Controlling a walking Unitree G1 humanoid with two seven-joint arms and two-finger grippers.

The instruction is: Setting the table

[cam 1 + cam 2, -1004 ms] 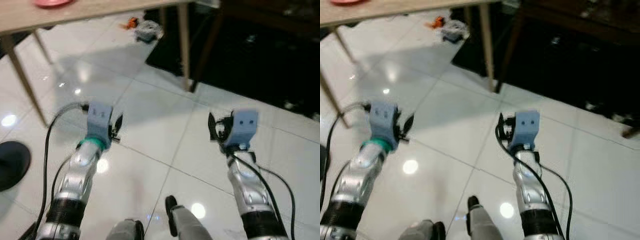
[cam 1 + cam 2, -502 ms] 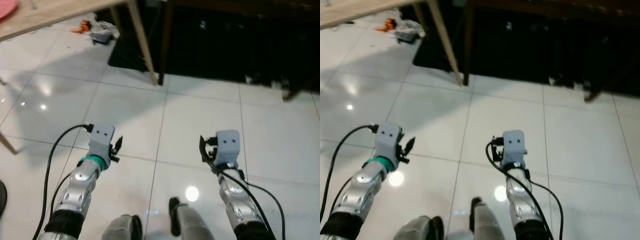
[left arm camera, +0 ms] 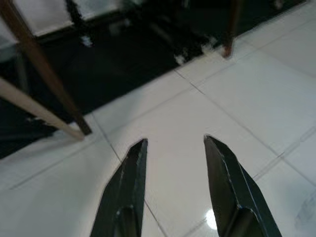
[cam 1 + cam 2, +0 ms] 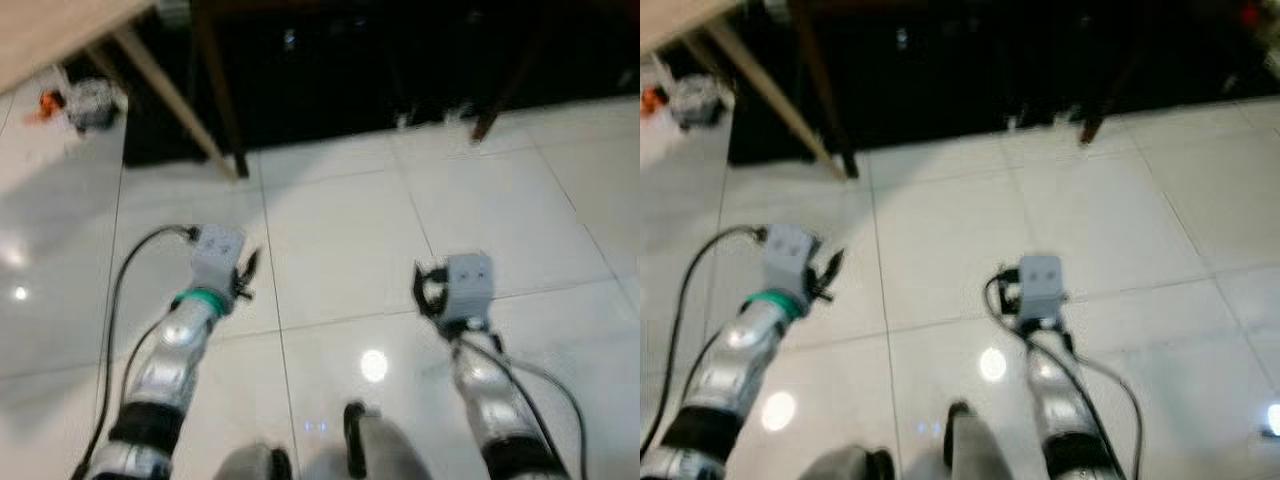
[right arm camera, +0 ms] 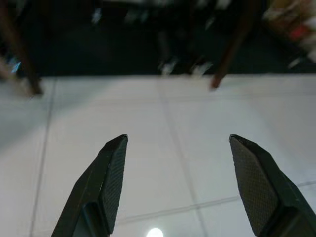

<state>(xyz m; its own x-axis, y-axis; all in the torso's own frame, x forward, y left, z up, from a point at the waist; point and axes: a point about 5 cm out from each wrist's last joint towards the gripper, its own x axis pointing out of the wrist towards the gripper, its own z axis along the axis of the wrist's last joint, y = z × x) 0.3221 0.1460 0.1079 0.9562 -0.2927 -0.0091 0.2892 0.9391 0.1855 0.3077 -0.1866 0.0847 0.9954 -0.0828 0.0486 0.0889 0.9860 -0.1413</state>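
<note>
Both arms are held out in front of me over white floor tiles [image 4: 340,230], holding nothing. My left gripper [image 4: 248,272] is open; in the left wrist view its two black fingers [image 3: 129,168] stand apart above a tile joint. My right gripper [image 4: 420,290] is open too, its fingers [image 5: 111,168] spread wide in the right wrist view. The corner of a light wooden table [image 4: 45,35] sits at the far left, with a slanted leg [image 4: 165,85] below it. The picture is blurred.
A dark area with dark furniture legs [image 4: 492,105] runs across the far side of the floor. Small clutter [image 4: 85,100] lies on the tiles under the table at the far left. My own feet [image 4: 355,455] show at the near edge.
The whole picture has swung right: the table has slid off to the left and the pink plate has left the frame. Both arms keep the same pose, grippers still open.
</note>
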